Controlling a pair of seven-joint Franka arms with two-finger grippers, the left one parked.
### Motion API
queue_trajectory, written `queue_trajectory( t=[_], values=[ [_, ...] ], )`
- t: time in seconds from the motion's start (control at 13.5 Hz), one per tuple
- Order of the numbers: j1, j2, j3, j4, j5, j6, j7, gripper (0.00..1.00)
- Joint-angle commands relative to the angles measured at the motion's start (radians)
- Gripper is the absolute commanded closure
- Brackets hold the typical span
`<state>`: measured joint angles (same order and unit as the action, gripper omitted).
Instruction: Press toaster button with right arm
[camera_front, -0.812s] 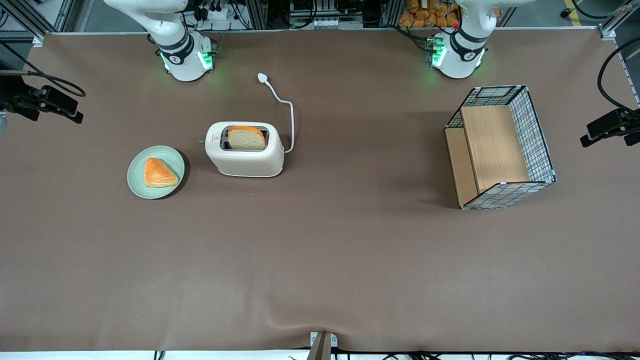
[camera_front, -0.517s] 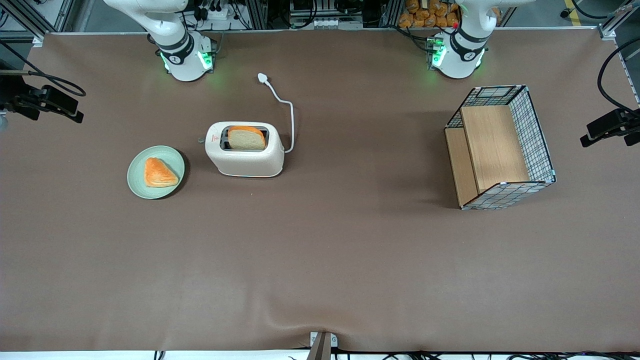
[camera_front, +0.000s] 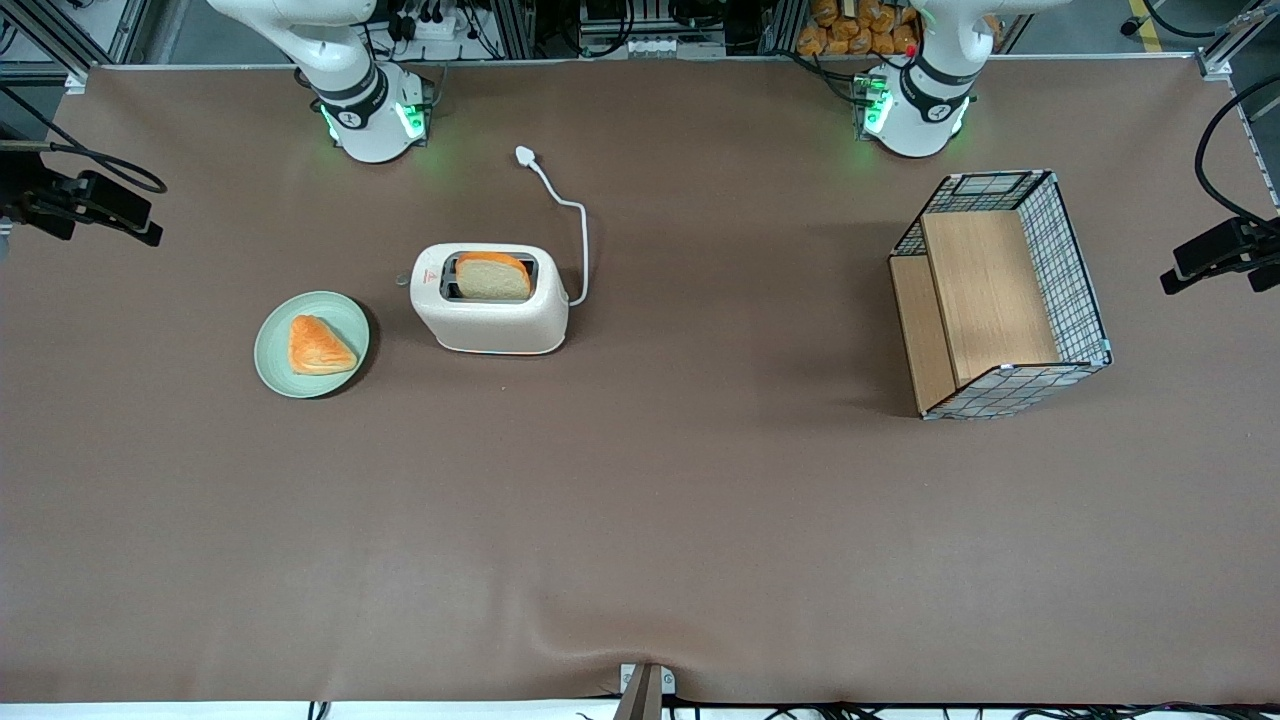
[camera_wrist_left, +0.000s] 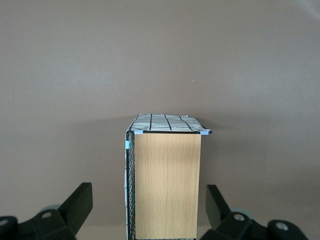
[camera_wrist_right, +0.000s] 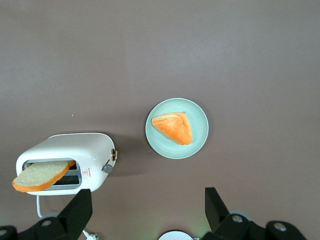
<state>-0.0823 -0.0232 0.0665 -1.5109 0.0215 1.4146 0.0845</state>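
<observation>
The cream-white toaster stands on the brown table with a slice of bread in its slot. Its small grey button projects from the narrow end face that looks toward the green plate. My right arm rises from its base out of the front view, but the gripper shows at the left edge there. In the right wrist view the gripper hangs high above the table, open, with nothing between its black fingers. It is well apart from the toaster and the button.
A green plate with an orange pastry lies beside the toaster's button end. The white cord runs from the toaster toward the arm bases. A wire basket with wooden panels stands toward the parked arm's end.
</observation>
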Motion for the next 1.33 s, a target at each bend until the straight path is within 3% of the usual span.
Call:
queue_trajectory(
  t=[0.0,0.3,0.59,0.89,1.26],
  values=[
    [-0.019,0.008,0.012,0.021,0.008,-0.013,0.009,0.00],
    [-0.020,0.016,0.012,-0.003,0.031,-0.092,0.014,0.00],
    [-0.024,0.008,0.010,-0.099,0.110,-0.112,0.017,0.00],
    [-0.025,0.000,0.012,-0.257,0.196,-0.037,0.015,0.00],
    [0.007,-0.001,0.016,-0.399,0.198,0.087,0.015,0.03]
  ],
)
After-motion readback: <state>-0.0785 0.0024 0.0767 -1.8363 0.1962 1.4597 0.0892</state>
